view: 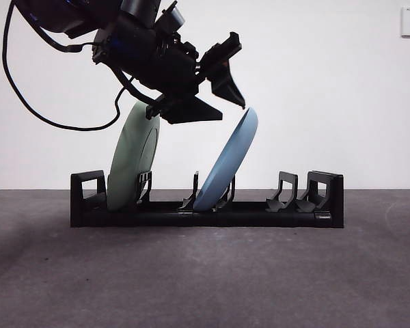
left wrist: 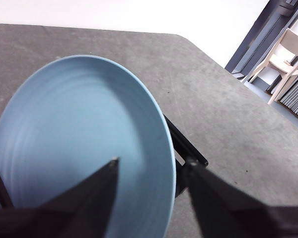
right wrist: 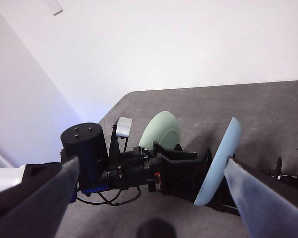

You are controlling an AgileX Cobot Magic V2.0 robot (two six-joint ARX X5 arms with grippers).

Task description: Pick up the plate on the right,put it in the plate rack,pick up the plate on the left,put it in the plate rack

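Beside blue plate [view: 227,165] rim, left hand [view: 222,96] tilted, jaws apart | blue and green plate [view: 132,158] lean in plate rack [view: 205,208] | right hand [right wrist: 149,198] gapes empty above rack

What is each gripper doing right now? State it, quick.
Left gripper: open, jaws beside the rim of the blue plate, which sits in the plate rack.
Right gripper: open, empty, away from the rack.
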